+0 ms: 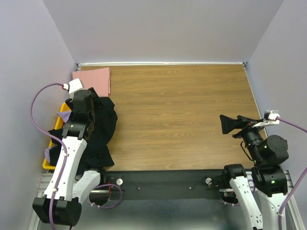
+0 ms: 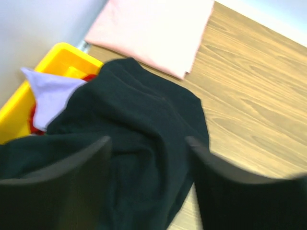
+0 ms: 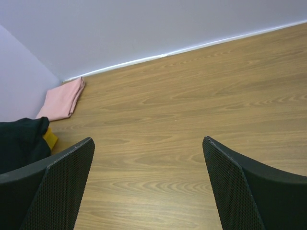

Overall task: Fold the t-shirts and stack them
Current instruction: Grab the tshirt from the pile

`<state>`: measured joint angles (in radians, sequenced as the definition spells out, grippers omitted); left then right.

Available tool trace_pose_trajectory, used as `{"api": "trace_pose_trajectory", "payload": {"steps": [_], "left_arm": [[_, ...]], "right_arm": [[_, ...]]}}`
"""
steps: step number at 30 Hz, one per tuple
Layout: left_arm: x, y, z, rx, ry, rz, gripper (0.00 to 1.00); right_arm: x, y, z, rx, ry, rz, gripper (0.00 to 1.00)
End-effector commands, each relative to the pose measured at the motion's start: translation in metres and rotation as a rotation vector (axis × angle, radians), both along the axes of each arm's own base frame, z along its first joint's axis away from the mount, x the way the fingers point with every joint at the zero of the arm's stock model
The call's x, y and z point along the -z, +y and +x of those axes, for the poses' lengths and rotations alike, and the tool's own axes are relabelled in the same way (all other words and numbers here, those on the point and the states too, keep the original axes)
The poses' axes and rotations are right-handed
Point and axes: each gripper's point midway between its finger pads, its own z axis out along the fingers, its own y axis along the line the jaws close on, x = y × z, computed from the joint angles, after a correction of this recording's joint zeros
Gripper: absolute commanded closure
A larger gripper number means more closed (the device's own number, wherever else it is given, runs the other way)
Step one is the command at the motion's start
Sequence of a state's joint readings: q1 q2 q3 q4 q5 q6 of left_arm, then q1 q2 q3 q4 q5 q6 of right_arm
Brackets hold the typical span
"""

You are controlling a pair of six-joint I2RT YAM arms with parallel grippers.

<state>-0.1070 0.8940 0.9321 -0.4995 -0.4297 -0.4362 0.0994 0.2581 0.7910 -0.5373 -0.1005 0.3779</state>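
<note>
While the left arm reaches over the far-left part of the brown wood-grain table (image 1: 182, 115), the left gripper (image 2: 147, 143) has its two dark fingers spread apart with nothing pinched between them. Straight below it lies the crumpled black t-shirt of soft cloth (image 1: 103, 127), seen through the gap in the left wrist view. The black t-shirt is unfolded. Part of it is on the table, and part is draped over the rim of the yellow plastic crate (image 2: 62, 52) that sits at the table's left edge against the wall. The dusty pink t-shirt (image 1: 93, 79) is folded into a flat rectangle in the far-left corner of the table. It lies just beyond the black one, and I cannot tell if their edges touch. The lavender purple t-shirt (image 2: 50, 93) is inside the crate, with a pale pointed corner poking out from under the black cloth. A bit of red (image 2: 88, 76) shows next to it in the crate, too little to say what it is. The right gripper (image 3: 147, 141) is at the table's right side with its jaws wide apart and empty. In the top view it points left across the table. It is above bare wood, well apart from all three shirts, and only the pink fold and a black edge show at the far left of its own camera. A purple cable (image 1: 36, 103) loops off the left wrist.
</note>
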Motion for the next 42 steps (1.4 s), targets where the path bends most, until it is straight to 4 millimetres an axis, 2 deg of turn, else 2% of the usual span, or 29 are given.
{"api": "trace_pose_trajectory", "payload": {"steps": [1, 5, 7, 10, 15, 17, 20, 23, 24, 25, 26, 27, 28, 29, 30, 33, 34, 35, 36, 37, 39, 42], "left_arm": [[0.001, -0.014, -0.007, 0.034, -0.012, -0.090, 0.18], [0.018, -0.008, -0.011, -0.038, 0.034, -0.120, 0.17], [0.033, 0.007, -0.018, -0.154, 0.054, -0.140, 0.17], [0.047, 0.027, -0.026, -0.239, 0.058, -0.147, 0.20], [0.047, 0.055, -0.018, -0.314, 0.039, -0.141, 0.20], [0.042, 0.058, -0.014, -0.314, 0.023, -0.152, 0.21], [0.030, 0.046, -0.006, -0.249, -0.013, -0.197, 0.26], [0.017, 0.038, -0.001, -0.180, -0.033, -0.195, 0.27], [0.013, 0.029, 0.001, -0.119, -0.035, -0.202, 0.26], [0.004, 0.025, 0.002, -0.075, -0.037, -0.174, 0.25], [0.001, 0.017, 0.003, -0.036, -0.035, -0.170, 0.23], [-0.001, -0.002, 0.006, 0.036, -0.026, -0.166, 0.23], [-0.007, -0.016, 0.007, 0.092, -0.021, -0.144, 0.23], [0.000, -0.027, 0.004, 0.115, 0.027, -0.133, 0.23], [0.003, -0.053, 0.007, 0.172, 0.065, -0.100, 0.23], [0.023, -0.081, -0.001, 0.210, 0.193, -0.020, 0.23], [0.033, -0.105, 0.001, 0.264, 0.244, 0.020, 0.25], [0.044, -0.111, -0.006, 0.266, 0.304, 0.059, 0.25], [0.061, -0.112, -0.004, 0.236, 0.371, 0.138, 0.25], [0.065, -0.119, -0.011, 0.249, 0.420, 0.192, 0.25], [0.084, -0.117, -0.007, 0.186, 0.494, 0.298, 0.25], [0.100, -0.111, -0.010, 0.134, 0.556, 0.415, 0.27]], "right_arm": [[0.007, 0.004, -0.007, -0.024, 0.020, 0.004, 0.00], [0.014, 0.005, -0.005, -0.024, 0.037, 0.020, 0.00], [0.015, 0.006, -0.005, -0.028, 0.041, 0.025, 0.00], [0.011, 0.007, -0.008, -0.039, 0.031, 0.026, 0.00], [0.016, 0.009, -0.007, -0.048, 0.041, 0.027, 0.00], [0.019, 0.011, -0.007, -0.057, 0.045, 0.027, 0.00], [0.022, 0.017, -0.007, -0.098, 0.051, 0.018, 0.00], [0.031, 0.040, -0.001, -0.231, 0.102, 0.030, 0.00], [0.036, 0.049, 0.002, -0.280, 0.129, 0.042, 0.00], [0.045, 0.065, -0.002, -0.382, 0.163, 0.066, 0.00], [0.044, 0.074, 0.002, -0.423, 0.170, 0.108, 0.00], [0.047, 0.080, 0.000, -0.462, 0.180, 0.131, 0.00], [0.056, 0.081, 0.003, -0.463, 0.204, 0.150, 0.00], [0.059, 0.081, 0.005, -0.455, 0.210, 0.161, 0.00], [0.062, 0.079, 0.008, -0.437, 0.215, 0.161, 0.00], [0.066, 0.076, 0.011, -0.419, 0.219, 0.143, 0.00], [0.066, 0.075, 0.012, -0.417, 0.217, 0.142, 0.00], [0.065, 0.076, 0.012, -0.416, 0.219, 0.146, 0.00], [0.065, 0.077, 0.011, -0.420, 0.222, 0.153, 0.00], [0.064, 0.077, 0.011, -0.423, 0.222, 0.156, 0.00], [0.065, 0.078, 0.009, -0.433, 0.229, 0.160, 0.00], [0.064, 0.078, 0.008, -0.432, 0.225, 0.162, 0.00]]}}
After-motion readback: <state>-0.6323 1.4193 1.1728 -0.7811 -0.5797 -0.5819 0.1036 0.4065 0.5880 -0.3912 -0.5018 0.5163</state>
